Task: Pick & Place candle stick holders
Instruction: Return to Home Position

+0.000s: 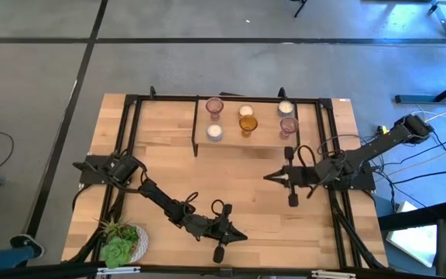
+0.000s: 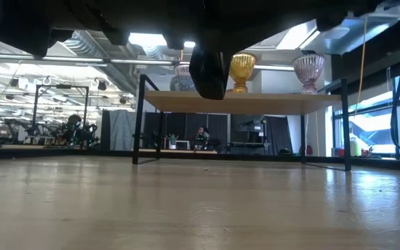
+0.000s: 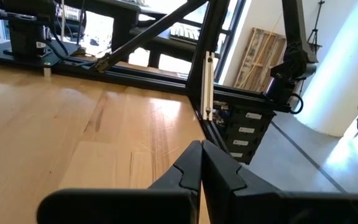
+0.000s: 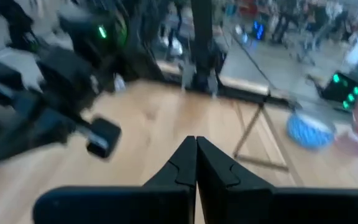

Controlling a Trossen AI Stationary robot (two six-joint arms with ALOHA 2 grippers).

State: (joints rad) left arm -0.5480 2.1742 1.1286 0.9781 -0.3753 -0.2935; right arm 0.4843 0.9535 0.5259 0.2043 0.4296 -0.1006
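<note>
1. Pinkish-purple holders [image 1: 214,105] x2, whitish-cream holder x1, blue holders x2, amber holder [image 1: 247,124] x1 w/ ribbed glass
2. Shelf [image 1: 263,139]: pale wood top, black frame
3. Counter [image 1: 231,174]: light wood w/ streaky grain
4. Plant [image 1: 118,249] green, pot [image 1: 140,242] white
5. Left claw [image 1: 244,237] & right claw [image 1: 266,177]: both black

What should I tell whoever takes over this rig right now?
Left gripper: shut, empty, over the table's front middle.
Right gripper: shut, empty, over the table just in front of the shelf.
All six glass cups stand on the shelf, in two rows of three.
Done: placing, it seems.
Left: probably only parking both arms.
</note>
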